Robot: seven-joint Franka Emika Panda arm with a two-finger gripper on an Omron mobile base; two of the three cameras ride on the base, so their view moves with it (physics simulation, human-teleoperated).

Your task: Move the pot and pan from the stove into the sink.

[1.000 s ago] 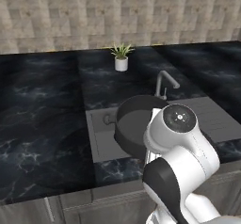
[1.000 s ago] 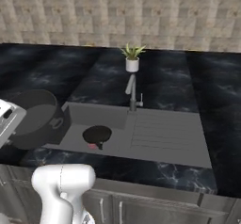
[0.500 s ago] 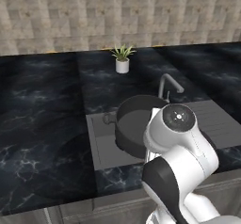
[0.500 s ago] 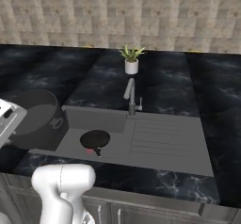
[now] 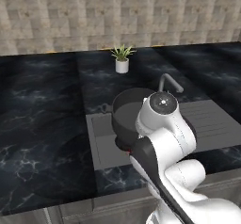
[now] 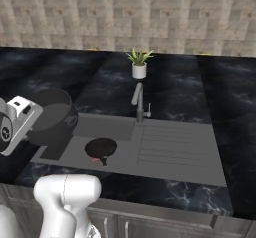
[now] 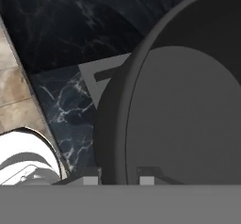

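Hand view, pot (image 7: 188, 110): you see it from close up, its rim running between the two finger tips, so you have it pinched by the wall at the rim.
Gripper (image 7: 120, 180): its fingers stand close together, clamped on the pot's rim; you have no slack left in them.
Handling: judge the pot stiff and fairly heavy for a one-sided rim pinch; it looks smooth, so it may swing or slip if you jerk it. It will not crush.
Where to hold: the rim wall you already have is workable; a side loop handle would be the other choice, though you cannot see one clearly in this view.
Looks: dark grey-black, round, deep-walled, with a flat paler grey floor inside and nothing in it.
Pot position: in the left base view the pot (image 5: 129, 115) hangs over the left part of the sink (image 5: 216, 133), partly behind the arm. In the right base view the pot (image 6: 52, 116) sits at the basin's left edge, above it.
Pan (image 6: 100, 147): it already lies on the sink floor, near the front wall, apart from the pot.
Surroundings: the faucet (image 6: 138, 102) stands behind the basin, a small potted plant (image 6: 139, 65) further back on the counter (image 6: 210, 82).
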